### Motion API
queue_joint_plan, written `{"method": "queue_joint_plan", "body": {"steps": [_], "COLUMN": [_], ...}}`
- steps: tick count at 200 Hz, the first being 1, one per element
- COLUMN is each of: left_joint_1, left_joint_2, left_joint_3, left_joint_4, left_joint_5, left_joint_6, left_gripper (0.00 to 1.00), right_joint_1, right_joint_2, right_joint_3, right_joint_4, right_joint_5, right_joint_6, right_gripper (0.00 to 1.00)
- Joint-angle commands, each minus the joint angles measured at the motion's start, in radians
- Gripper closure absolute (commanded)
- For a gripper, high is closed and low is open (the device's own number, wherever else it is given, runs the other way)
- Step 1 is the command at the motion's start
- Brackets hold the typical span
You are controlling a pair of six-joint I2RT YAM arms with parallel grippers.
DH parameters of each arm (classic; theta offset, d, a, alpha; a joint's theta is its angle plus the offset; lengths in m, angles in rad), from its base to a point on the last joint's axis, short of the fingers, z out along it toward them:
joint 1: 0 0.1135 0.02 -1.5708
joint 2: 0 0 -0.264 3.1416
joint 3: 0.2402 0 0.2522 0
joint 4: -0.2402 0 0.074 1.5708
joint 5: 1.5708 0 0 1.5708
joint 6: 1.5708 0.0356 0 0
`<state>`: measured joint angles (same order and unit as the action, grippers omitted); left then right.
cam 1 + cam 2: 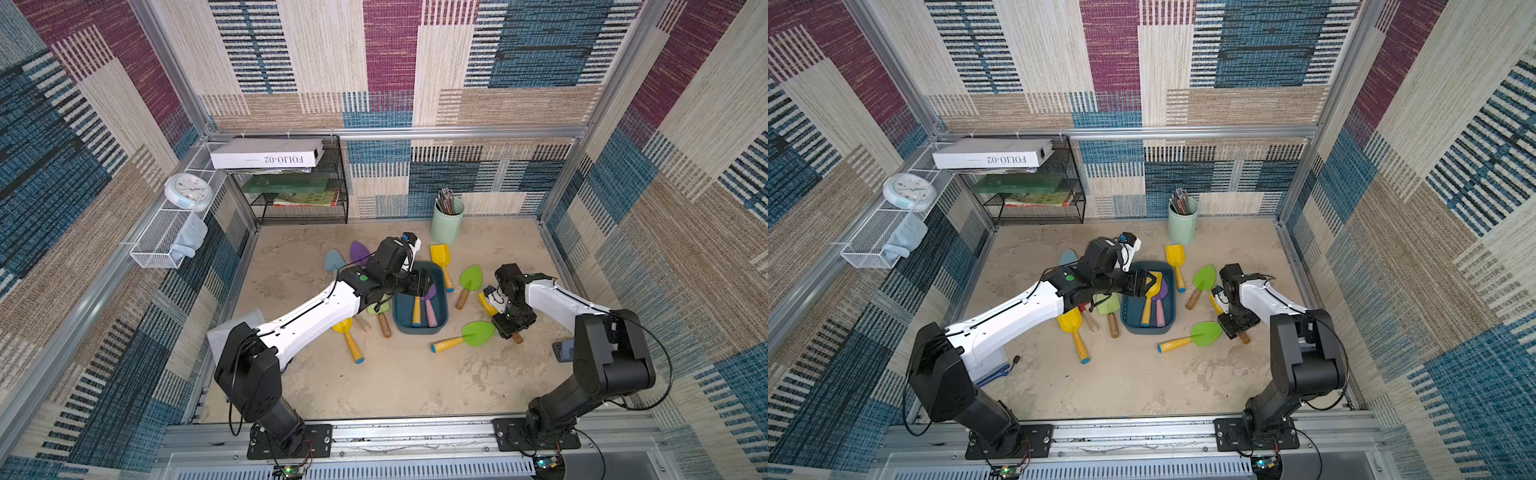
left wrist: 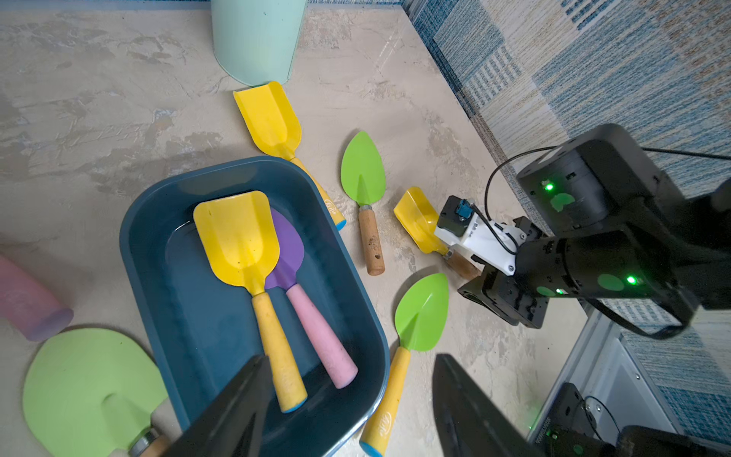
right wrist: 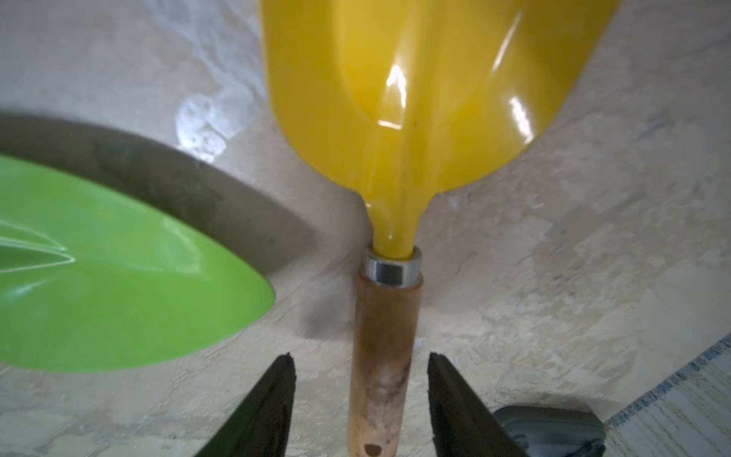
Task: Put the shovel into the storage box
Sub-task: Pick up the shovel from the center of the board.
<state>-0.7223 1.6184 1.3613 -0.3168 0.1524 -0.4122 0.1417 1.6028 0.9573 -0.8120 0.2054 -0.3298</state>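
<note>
The storage box (image 1: 419, 329) (image 1: 1148, 330) is a dark teal tub in the middle of the sandy floor. A yellow shovel (image 2: 237, 237) and a purple shovel with a pink handle (image 2: 316, 328) lie inside it. My left gripper (image 2: 352, 358) (image 1: 424, 282) hangs open over the box's near end, holding nothing. My right gripper (image 3: 360, 356) (image 1: 509, 328) is low on the floor to the right of the box. Its open jaws straddle the wooden handle of another yellow shovel (image 3: 415, 99) (image 1: 486, 305), with a gap on each side.
Loose shovels ring the box: green ones (image 1: 465, 338) (image 1: 469, 282), yellow ones (image 1: 441, 259) (image 1: 349, 336), more under my left arm. A mint cup (image 1: 446, 222) stands at the back, a black wire rack (image 1: 299, 187) back left, a white wire basket (image 1: 166, 237) on the left wall.
</note>
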Motion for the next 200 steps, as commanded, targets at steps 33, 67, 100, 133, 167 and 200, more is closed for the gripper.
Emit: {"method": "queue_joint_plan", "body": {"steps": [33,67,100,133,167,200], "left_joint_1": [-0.002,-0.003,-0.003,-0.004,-0.009,-0.02], "left_joint_2": [0.0,0.007,0.01,0.01,0.008,0.005], "left_joint_3": [0.018,0.027,0.033,0.036,0.032,0.005], "left_joint_4": [-0.014,-0.019,-0.022,-0.022,-0.007,0.033], "left_joint_5": [-0.002,-0.001,-0.001,0.003,0.013,0.026], "left_joint_6": [0.01,0.01,0.009,0.006,0.005,0.006], "left_gripper": [0.32,0.32,0.32,0.32,0.32,0.32], "right_joint_1": [-0.016,-0.024,-0.03,-0.038,-0.043,-0.048], "right_joint_2": [0.037,0.068,0.088,0.107,0.099,0.057], "right_joint_3": [-0.009,-0.011,-0.003,0.012,0.036,0.073], "right_joint_4": [0.034,0.048,0.054,0.052,0.053,0.069], "right_joint_5": [-0.006,-0.007,-0.006,0.005,0.015,0.033], "right_joint_6": [0.0,0.001,0.004,0.008,0.012,0.026], "right_gripper": [0.49,0.6,0.75,0.85,0.94,1.0]}}
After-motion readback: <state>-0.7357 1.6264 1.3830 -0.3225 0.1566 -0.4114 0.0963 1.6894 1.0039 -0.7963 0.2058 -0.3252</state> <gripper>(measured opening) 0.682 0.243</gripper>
